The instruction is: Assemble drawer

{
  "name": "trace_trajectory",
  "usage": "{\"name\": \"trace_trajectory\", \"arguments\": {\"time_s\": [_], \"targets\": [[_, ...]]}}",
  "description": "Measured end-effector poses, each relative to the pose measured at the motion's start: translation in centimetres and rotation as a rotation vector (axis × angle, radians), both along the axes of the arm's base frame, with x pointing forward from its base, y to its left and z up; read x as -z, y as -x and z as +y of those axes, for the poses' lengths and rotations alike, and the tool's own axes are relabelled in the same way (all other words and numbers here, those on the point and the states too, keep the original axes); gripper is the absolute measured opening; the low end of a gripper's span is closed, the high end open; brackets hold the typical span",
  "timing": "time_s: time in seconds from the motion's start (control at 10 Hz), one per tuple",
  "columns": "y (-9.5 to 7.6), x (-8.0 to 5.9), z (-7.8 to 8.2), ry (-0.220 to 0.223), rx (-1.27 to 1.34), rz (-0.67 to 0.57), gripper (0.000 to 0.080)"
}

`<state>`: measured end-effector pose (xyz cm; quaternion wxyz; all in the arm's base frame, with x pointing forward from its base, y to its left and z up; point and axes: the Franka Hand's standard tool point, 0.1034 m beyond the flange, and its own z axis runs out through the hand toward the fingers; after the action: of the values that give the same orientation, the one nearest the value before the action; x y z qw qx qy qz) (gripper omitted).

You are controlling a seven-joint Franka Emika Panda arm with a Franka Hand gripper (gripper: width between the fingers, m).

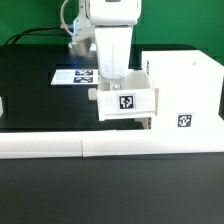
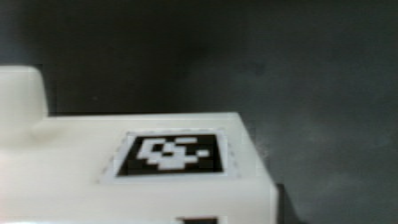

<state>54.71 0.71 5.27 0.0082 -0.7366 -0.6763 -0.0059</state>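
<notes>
In the exterior view my gripper (image 1: 108,86) reaches straight down onto the small white drawer tray (image 1: 126,102), which carries a marker tag on its front. The jaws appear closed on the tray's wall at the exterior view's left, and the tray hangs slightly above the table. It sits against the open side of the large white drawer case (image 1: 182,92) on the exterior view's right. The wrist view shows a white tagged face of the tray (image 2: 173,155) close up over the dark table. My fingers are hidden there.
The marker board (image 1: 78,76) lies on the black table behind the arm. A long white rail (image 1: 100,148) runs across the table. A small white piece (image 1: 2,104) shows at the exterior view's far left.
</notes>
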Motion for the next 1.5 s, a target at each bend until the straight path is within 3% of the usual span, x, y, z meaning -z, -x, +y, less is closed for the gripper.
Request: {"name": "trace_trajectory", "arguments": {"time_s": [1.5], "targets": [[0.05, 0.07, 0.13, 0.001, 0.031, -0.024, 0.0042]]}}
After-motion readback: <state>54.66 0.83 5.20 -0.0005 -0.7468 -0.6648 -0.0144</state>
